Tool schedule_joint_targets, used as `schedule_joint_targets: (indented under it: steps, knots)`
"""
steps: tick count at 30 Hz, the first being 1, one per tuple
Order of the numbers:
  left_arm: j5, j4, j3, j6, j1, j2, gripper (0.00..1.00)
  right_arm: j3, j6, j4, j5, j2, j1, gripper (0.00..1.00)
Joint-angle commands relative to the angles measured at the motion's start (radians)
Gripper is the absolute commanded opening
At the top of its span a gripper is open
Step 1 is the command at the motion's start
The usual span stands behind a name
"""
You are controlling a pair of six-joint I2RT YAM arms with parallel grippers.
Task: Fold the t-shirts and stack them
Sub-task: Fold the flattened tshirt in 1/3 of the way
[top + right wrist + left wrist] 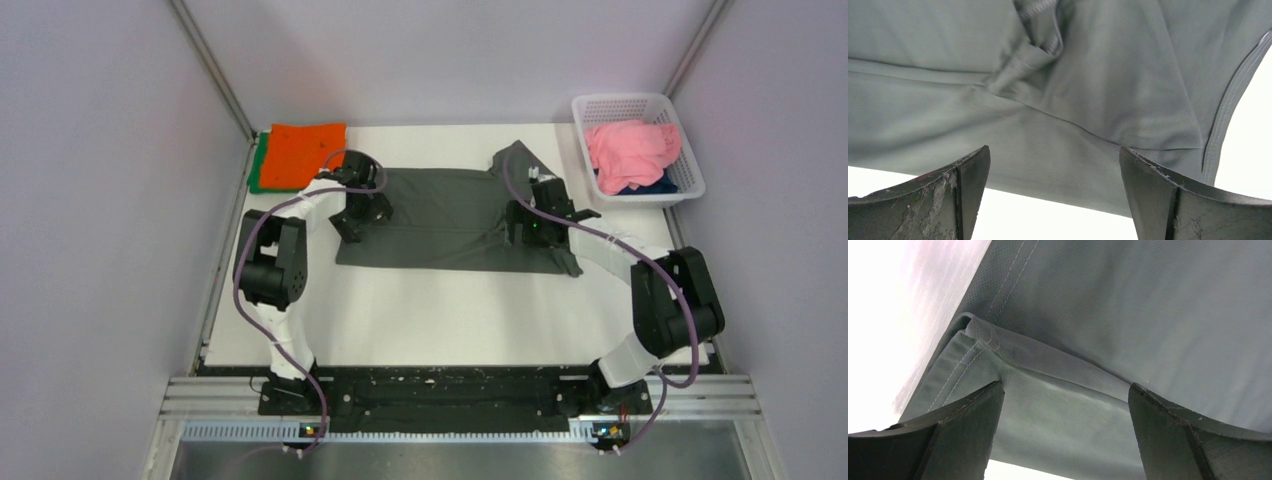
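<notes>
Overhead cam: the dark grey t-shirt (450, 215) lies flat mid-table (450, 320). Its long axis runs left to right, with the hem on the left and the sleeves on the right, one sleeve poking toward the far edge. Only the wrist cams catch the details: the left pincer (1065, 395) has its jaws wide apart over a doubled-over hem corner. The right pincer (1054, 157) is also spread, over bunched cloth by a seam. Neither grips anything.
</notes>
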Motion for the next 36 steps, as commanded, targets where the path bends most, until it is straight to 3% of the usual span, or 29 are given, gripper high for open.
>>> schedule_joint_targets:
  steps: [1, 8, 11, 17, 22, 25, 29, 36]
  knots:
    - [0.0, 0.015, 0.0, 0.027, -0.002, 0.03, 0.99, -0.014, 0.034, 0.07, -0.009, 0.065, -0.019, 0.99]
    - [-0.031, 0.01, -0.132, 0.012, -0.001, -0.031, 0.99, -0.112, 0.078, -0.031, -0.023, 0.072, -0.025, 0.99]
    - [-0.033, -0.016, -0.239, -0.011, -0.001, -0.116, 0.99, -0.187, 0.084, -0.097, -0.14, -0.037, -0.024, 0.99]
    - [0.003, -0.025, -0.521, -0.061, -0.013, -0.367, 0.99, -0.31, 0.192, -0.325, -0.165, -0.32, -0.021, 0.99]
    - [0.019, -0.101, -0.615, -0.133, -0.044, -0.522, 0.99, -0.353, 0.307, -0.418, -0.157, -0.471, 0.055, 0.99]
    - [0.011, -0.123, -0.607, -0.138, -0.047, -0.607, 0.99, -0.327, 0.306, -0.427, -0.142, -0.543, 0.085, 0.99]
    - [-0.067, -0.167, -0.469, -0.077, -0.048, -0.636, 0.99, -0.176, 0.198, -0.384, -0.058, -0.567, 0.087, 0.99]
    - [-0.199, -0.072, -0.264, 0.057, 0.023, -0.462, 0.99, -0.1, 0.166, -0.015, 0.055, -0.454, 0.057, 0.99]
